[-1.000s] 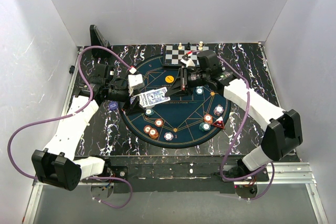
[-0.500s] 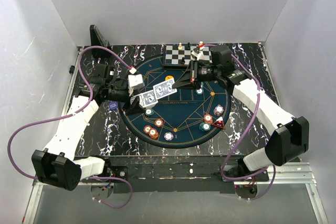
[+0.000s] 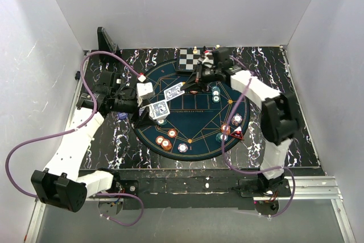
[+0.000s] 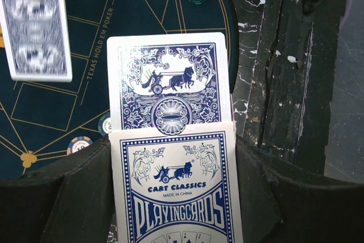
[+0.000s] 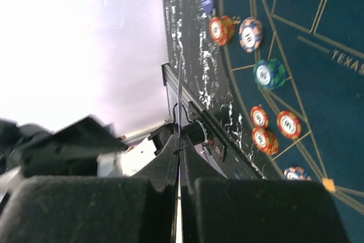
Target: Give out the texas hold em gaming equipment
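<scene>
- A card box (image 4: 176, 189) is clamped in the left end effector (image 3: 149, 112), with the deck (image 4: 169, 81) sticking out of its open end, back up.
- A single card (image 3: 174, 91) is pinched edge-on by the right end effector (image 3: 190, 83), its fingers (image 5: 108, 209) pressed together on it, above the far part of the mat (image 3: 199, 132).
- Chips (image 3: 165, 142) are scattered on the mat, several near its near-left edge.
- A red triangular marker (image 3: 236, 135) lies at the mat's right side.
- The chessboard (image 3: 190, 58) stands at the table's (image 3: 102, 140) far edge.
</scene>
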`<state>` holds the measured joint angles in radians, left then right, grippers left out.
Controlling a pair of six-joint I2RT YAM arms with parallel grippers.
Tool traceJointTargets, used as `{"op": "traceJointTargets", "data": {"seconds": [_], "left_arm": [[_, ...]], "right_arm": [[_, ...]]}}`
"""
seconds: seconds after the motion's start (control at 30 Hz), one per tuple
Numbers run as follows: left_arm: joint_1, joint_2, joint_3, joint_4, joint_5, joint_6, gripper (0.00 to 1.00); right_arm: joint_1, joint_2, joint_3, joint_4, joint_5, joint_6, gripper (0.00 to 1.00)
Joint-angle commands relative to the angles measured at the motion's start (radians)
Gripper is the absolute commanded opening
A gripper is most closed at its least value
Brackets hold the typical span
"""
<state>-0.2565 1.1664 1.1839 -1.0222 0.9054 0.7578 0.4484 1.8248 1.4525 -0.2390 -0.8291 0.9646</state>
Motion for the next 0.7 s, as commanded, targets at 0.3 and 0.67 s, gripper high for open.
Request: {"op": "traceJointTargets", "data": {"seconds": [0.3, 0.67], "left_arm": [[0.005, -0.036, 0.069, -0.016, 0.038, -0.037, 0.0], [0.005, -0.05, 0.069, -0.018, 0.049, -0.043, 0.0]], "right_arm": [[0.188, 0.444, 0.442, 0.038, 0.134, 0.042, 0.01], [0.254, 0.631, 0.539, 0.11, 0.283, 0.184, 0.01]]}}
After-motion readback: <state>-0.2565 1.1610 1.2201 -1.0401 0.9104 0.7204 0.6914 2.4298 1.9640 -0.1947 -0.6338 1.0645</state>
